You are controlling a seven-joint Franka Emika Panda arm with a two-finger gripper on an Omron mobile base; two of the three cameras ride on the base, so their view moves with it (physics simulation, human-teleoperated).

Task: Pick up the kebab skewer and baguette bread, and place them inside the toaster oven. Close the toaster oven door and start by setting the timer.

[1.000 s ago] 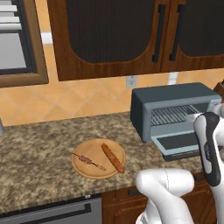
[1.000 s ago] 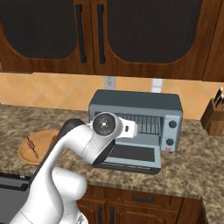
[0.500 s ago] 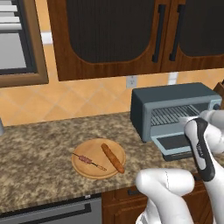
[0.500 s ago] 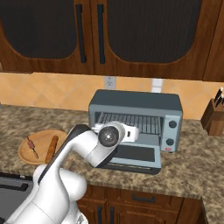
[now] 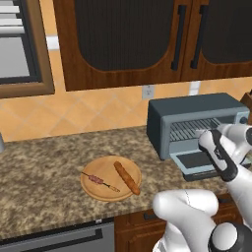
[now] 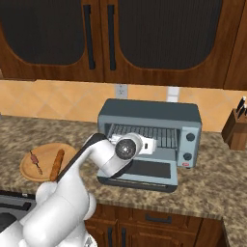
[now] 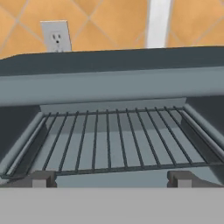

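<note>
While gripper (image 7: 109,178) fingers spread, empty, toaster oven (image 7: 113,83) rack edge near, mouth unobstructed.

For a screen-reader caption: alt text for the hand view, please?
A blue-grey metal toaster oven stands open, its wire rack bare. The open pincer faces the rack; a white wall outlet sits on the orange tiles behind.

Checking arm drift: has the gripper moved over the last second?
Yes. In the hand view the open gripper faces the toaster oven; in the left base view the arm has swung left across its opening.
</note>
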